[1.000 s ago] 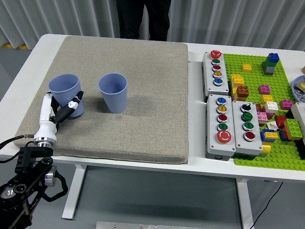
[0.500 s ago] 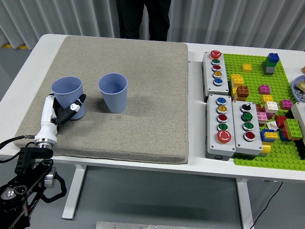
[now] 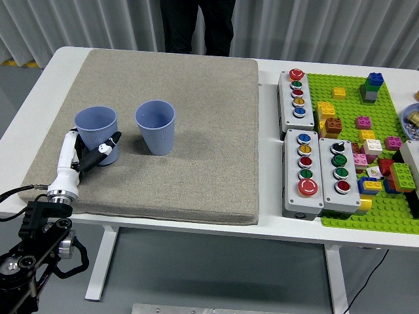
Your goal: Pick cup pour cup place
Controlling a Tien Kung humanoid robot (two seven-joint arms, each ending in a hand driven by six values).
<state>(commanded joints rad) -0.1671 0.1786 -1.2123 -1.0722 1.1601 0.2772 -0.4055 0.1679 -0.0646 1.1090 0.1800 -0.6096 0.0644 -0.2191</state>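
Grey felt mat (image 3: 196, 118): covers the left and middle of the white table (image 3: 275, 226).
Left blue cup (image 3: 96, 127): upright on the mat near its left edge, mouth open upward.
Left hand (image 3: 88, 156): white and black, reaching in from the lower left; fingers (image 3: 108, 144) wrapped around the lower part of the left blue cup, clamped on it.
Second blue cup (image 3: 156, 126): upright on the mat, just right of the first, standing apart from it.
Button boxes (image 3: 308, 147): three grey units right of the mat.
Green baseplate (image 3: 340, 216): at the table's right edge, carrying coloured bricks (image 3: 363, 121).
Person (image 3: 196, 26): stands at the far side, dark trousers only.
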